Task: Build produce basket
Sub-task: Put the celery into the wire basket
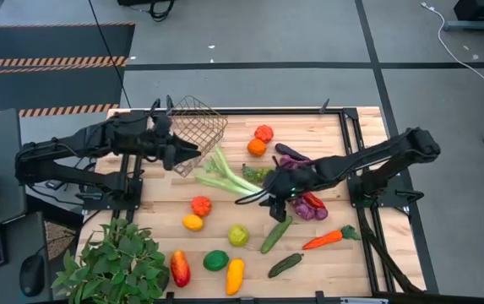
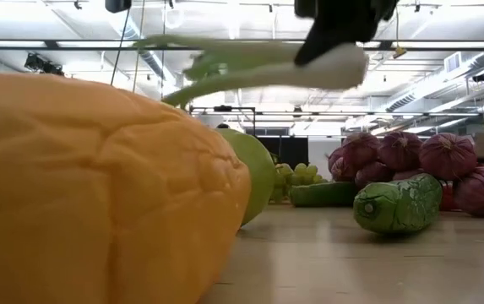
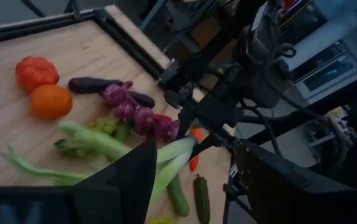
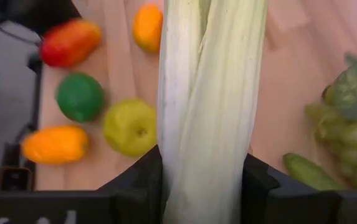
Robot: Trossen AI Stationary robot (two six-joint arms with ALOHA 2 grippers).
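The dark wire-mesh basket (image 1: 199,127) lies tipped at the table's far left. My left gripper (image 1: 189,153) is at its near side, and its fingers stand open in the left wrist view (image 3: 194,186). My right gripper (image 1: 269,198) is at mid-table, shut on the celery (image 1: 227,175). The celery's green leafy ends point toward the basket. It also shows in the low view (image 2: 250,66) and the right wrist view (image 4: 209,93). Other produce lies scattered on the wooden table (image 1: 360,262). My left gripper is beside the basket's near side; I cannot tell whether it touches the mesh. My right gripper pinches the celery's pale stalk end (image 4: 203,152) between its two fingers (image 4: 144,177). It comes angled down from the table's right, and the stalk runs on ahead of the fingers. The celery is lifted clear of the table and about level (image 2: 334,63).
A leafy green plant (image 1: 115,262) stands at the near left corner. An orange (image 1: 257,147), red piece (image 1: 263,133), eggplants (image 1: 290,154), purple onions (image 1: 309,209), cucumbers (image 1: 275,236), carrot (image 1: 330,238) and several red, yellow and green pieces (image 1: 216,260) lie around the middle and near side.
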